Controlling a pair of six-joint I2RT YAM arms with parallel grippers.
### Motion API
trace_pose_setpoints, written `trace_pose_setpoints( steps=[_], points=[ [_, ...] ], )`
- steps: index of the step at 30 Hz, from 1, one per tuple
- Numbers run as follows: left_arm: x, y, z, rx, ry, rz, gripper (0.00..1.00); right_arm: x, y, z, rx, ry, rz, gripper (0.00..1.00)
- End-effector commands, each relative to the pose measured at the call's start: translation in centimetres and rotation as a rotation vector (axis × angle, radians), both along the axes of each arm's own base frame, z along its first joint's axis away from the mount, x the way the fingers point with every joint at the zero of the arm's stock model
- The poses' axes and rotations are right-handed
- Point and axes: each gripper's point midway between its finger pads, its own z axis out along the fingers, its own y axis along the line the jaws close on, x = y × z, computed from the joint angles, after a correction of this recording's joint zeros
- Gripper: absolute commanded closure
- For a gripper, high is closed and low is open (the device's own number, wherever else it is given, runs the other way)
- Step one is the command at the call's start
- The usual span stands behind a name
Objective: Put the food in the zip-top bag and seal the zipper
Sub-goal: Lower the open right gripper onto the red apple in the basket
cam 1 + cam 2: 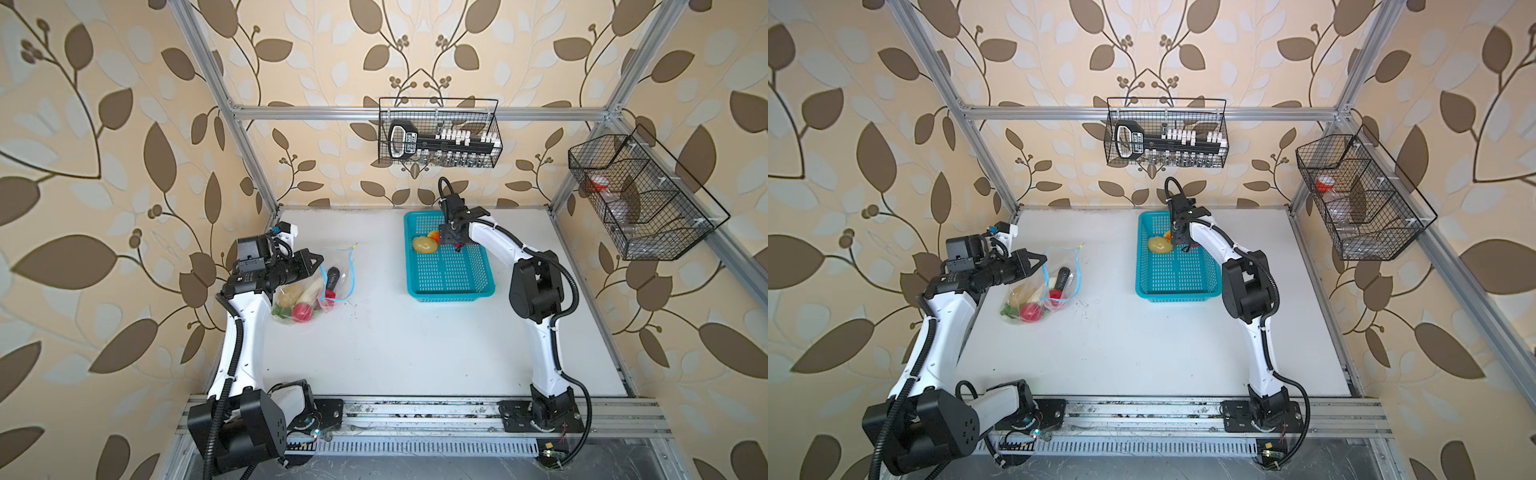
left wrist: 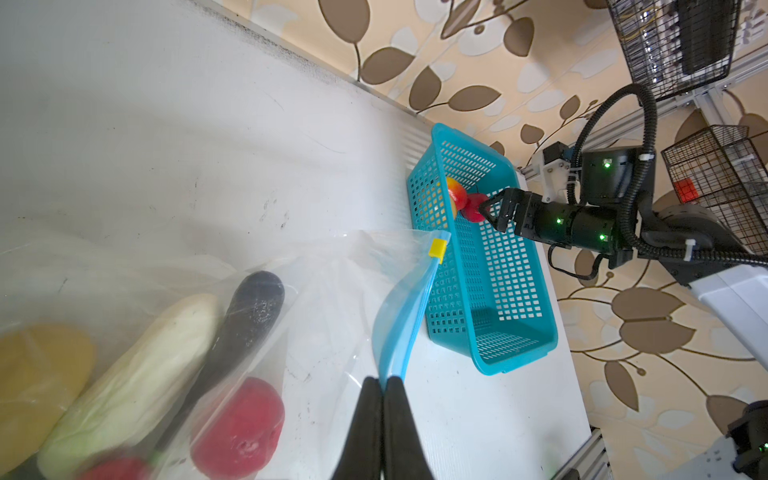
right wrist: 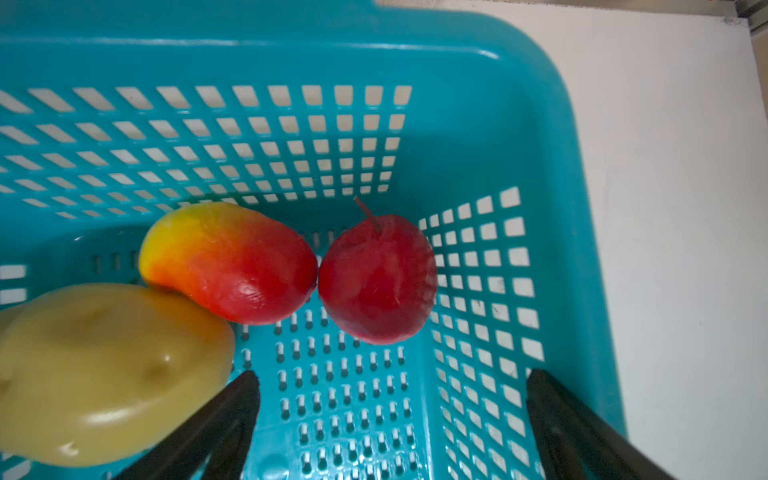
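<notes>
The clear zip-top bag (image 1: 337, 259) lies at the table's left, its mouth gaping. Inside it I see a tan potato (image 1: 286, 297), a white oblong vegetable (image 2: 137, 374), a dark eggplant (image 2: 249, 316), red round fruits (image 1: 302, 311) and green leaves (image 1: 277, 311). My left gripper (image 2: 384, 380) is shut on the blue zipper (image 2: 409, 307); the yellow slider (image 2: 437, 248) sits at the far end. My right gripper (image 3: 392, 374) hangs open inside the turquoise basket (image 3: 478, 83), just short of a red round fruit (image 3: 376, 278). Beside that fruit lie a red-yellow fruit (image 3: 228, 262) and a potato (image 3: 104, 370).
The turquoise basket (image 1: 453, 278) stands at the back right of the white table (image 1: 415, 353). A black wire basket (image 1: 438, 133) hangs on the back wall and another wire basket (image 1: 640, 199) on the right wall. Metal frame posts (image 1: 249, 166) edge the table.
</notes>
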Motion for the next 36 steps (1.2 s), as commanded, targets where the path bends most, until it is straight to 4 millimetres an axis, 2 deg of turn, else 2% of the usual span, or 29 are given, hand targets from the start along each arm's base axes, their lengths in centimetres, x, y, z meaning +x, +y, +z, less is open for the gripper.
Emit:
trace_pose_setpoints(
  steps=[1,7,22,36],
  points=[
    [0.4,0.3,0.1,0.009,-0.029,-0.007,1.0,0.7,0.3,-0.9,0.001,0.011,0.023,0.0],
    [0.4,0.4,0.0,0.016,-0.024,0.0,1.0,1.5,0.4,-1.5,0.0,0.014,0.03,0.01],
    [0.7,0.8,-0.7,0.026,-0.013,0.007,1.0,2.5,0.4,-4.2,-0.02,0.041,0.015,0.13],
    [0.8,0.9,-0.8,0.025,-0.004,0.011,1.0,3.7,-0.3,-4.6,0.008,0.029,0.006,0.15]
  ],
)
